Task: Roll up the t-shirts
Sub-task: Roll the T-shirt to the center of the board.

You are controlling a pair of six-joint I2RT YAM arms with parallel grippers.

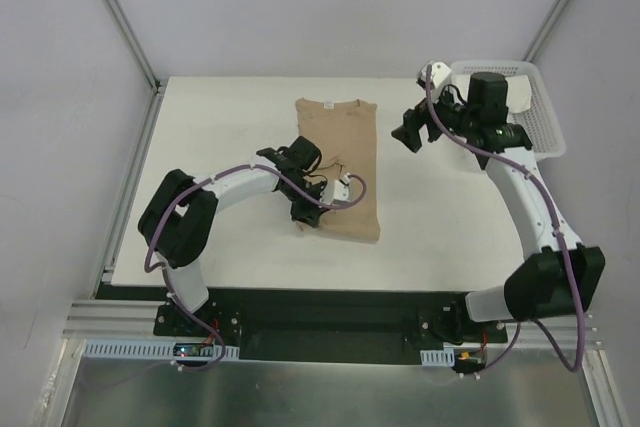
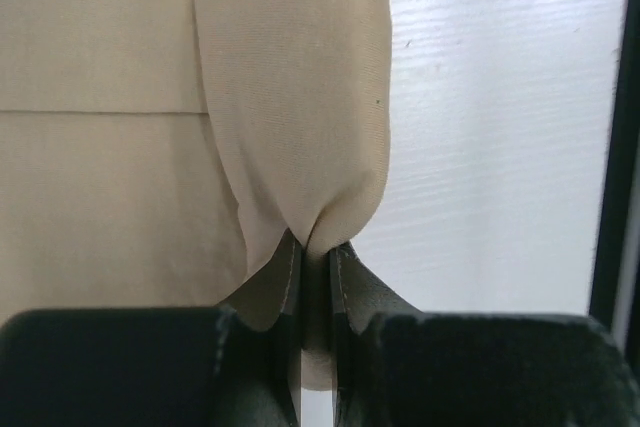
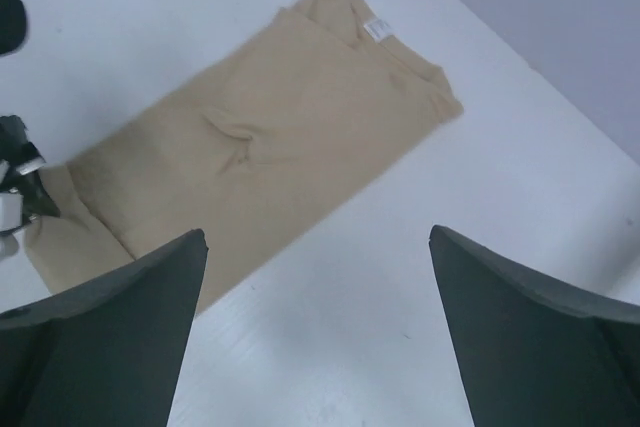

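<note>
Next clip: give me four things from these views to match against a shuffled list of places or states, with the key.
1. left gripper
2. right gripper
3. t-shirt
4. basket

A. white mesh, at the table's far right corner
B. open, holding nothing
C. shut on a pinch of tan cloth
D. tan, lying folded on the table

Pairs: 1-C, 2-B, 3-D, 4-A

Bright even light; soft faint shadows; table (image 2: pixel 500 147) washed out in left wrist view; jaws there blurred.

White mesh basket (image 1: pixel 545 119) on table (image 1: pixel 220 132), far-right corner.
</note>
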